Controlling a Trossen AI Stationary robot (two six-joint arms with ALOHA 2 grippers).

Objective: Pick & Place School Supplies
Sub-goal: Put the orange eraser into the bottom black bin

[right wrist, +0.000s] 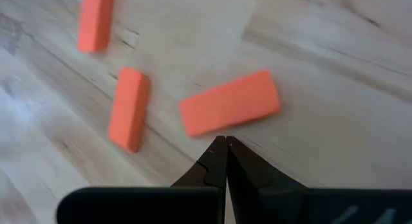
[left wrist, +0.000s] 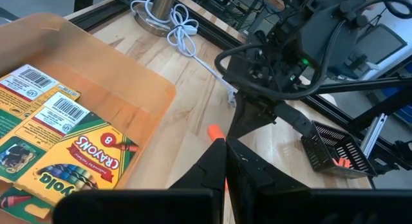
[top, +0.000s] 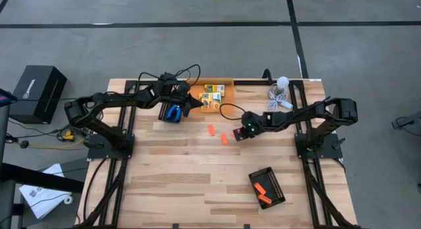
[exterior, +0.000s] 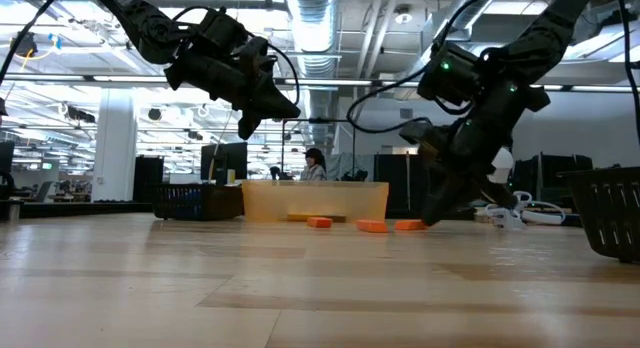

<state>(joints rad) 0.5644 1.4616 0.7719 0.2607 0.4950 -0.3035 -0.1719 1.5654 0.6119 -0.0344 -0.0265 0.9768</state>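
Three short orange sticks (right wrist: 228,111) (right wrist: 127,108) (right wrist: 95,21) lie flat on the wood table, near its middle (top: 211,130). My right gripper (right wrist: 225,141) is shut and slants down, its tips low over the table right beside the nearest stick (exterior: 408,225). My left gripper (top: 197,102) is shut with nothing in it and hangs above the table by the left wall of a clear orange bin (top: 212,97). Crayon boxes (left wrist: 71,153) lie flat in that bin. A blue-handled tool (top: 174,114) lies left of the bin, under the left arm. My right gripper has its shut fingertips (right wrist: 219,153) at one long side of the nearest orange stick (right wrist: 222,129), slanting down from the table's right. I cannot tell whether they touch the stick. The stick lies flat on the table.
A black ridged tray (top: 268,187) with orange sticks in it sits at the near right of the table. A white cable with a round bulb (top: 279,91) lies at the far right. Black rails run along the table's sides.
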